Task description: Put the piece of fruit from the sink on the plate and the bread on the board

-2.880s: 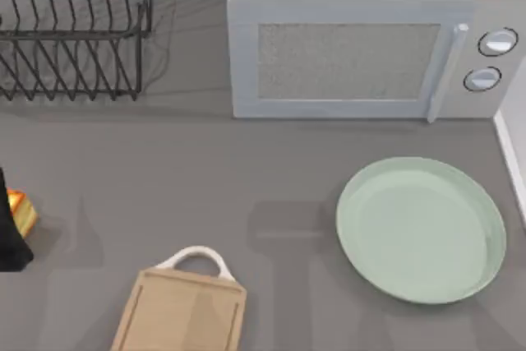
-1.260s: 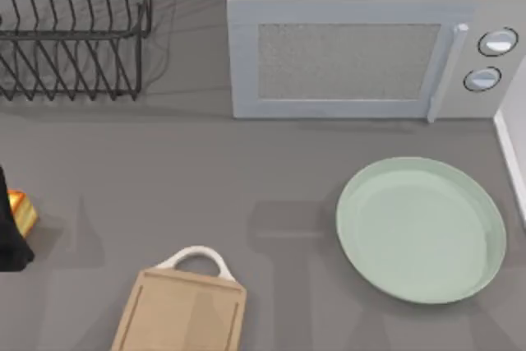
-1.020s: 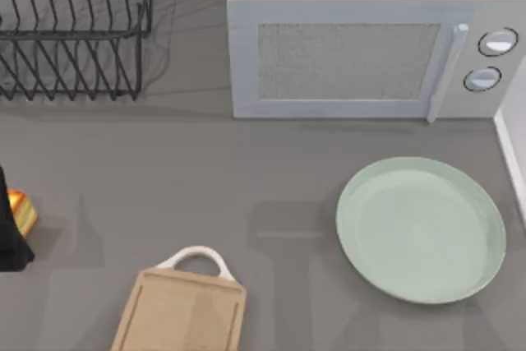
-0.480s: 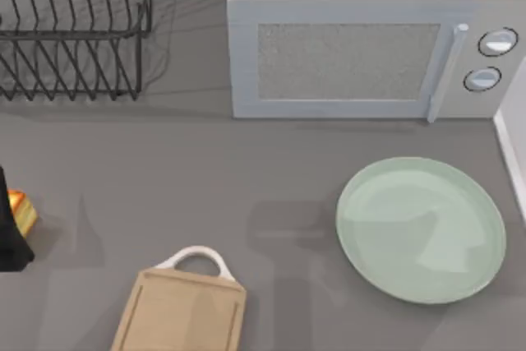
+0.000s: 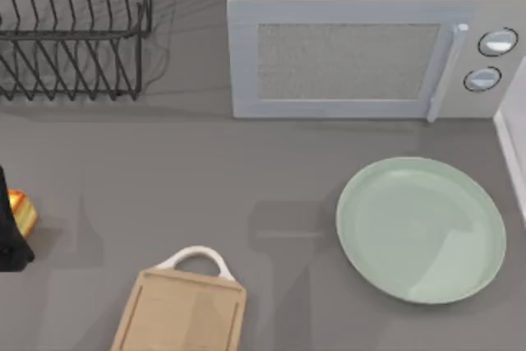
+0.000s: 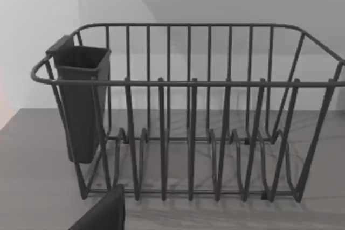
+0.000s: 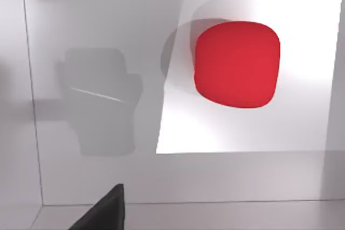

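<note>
Right claw above fruit (image 7: pixel 237 64) in sink (image 7: pixel 97 36) | fingers' gap: cannot tell | centre over fruit, descend straight | plate (image 5: pixel 421 230) waits bare

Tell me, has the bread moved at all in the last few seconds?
No. The bread sits at the table's left edge, the same way off from the board and the rack as before.

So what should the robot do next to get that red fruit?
Probably lower the right arm straight onto the red fruit: it lies loose on the white sink floor under the wrist camera, and the pale green plate holds nothing yet.
</note>
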`<state>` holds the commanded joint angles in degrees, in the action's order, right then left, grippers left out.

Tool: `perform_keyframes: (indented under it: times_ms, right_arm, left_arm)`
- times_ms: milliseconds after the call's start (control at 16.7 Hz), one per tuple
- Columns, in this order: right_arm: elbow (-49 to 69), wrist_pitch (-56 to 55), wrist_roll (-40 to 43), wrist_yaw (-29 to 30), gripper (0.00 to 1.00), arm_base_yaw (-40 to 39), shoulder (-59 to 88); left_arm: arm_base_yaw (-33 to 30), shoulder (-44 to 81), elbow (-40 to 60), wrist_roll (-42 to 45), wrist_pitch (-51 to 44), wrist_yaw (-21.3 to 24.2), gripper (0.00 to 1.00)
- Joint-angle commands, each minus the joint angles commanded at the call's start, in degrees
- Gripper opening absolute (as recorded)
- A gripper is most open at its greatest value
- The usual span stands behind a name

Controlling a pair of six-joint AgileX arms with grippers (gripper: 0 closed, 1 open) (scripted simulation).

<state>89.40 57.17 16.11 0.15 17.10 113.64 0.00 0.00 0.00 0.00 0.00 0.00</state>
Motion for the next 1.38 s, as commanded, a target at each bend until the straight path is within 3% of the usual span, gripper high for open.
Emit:
perform_keyframes:
  times_ms: [300, 720, 1380]
  right_arm:
    - [8.88, 5.78, 1.63, 0.02, 1.0, 1.73, 11.35]
    - [8.62, 5.0, 1.63, 0.03, 1.0, 1.5, 12.34]
    - [-1.64, -20.08, 1.45, 0.18, 1.0, 1.72, 26.88]
  left_arm:
    - [0.0, 0.0, 0.0, 0.0, 0.0, 0.0, 1.0]
    - [0.0, 0.0, 0.0, 0.0, 0.0, 0.0, 1.0]
    - [0.0, 0.0, 0.0, 0.0, 0.0, 0.0, 1.0]
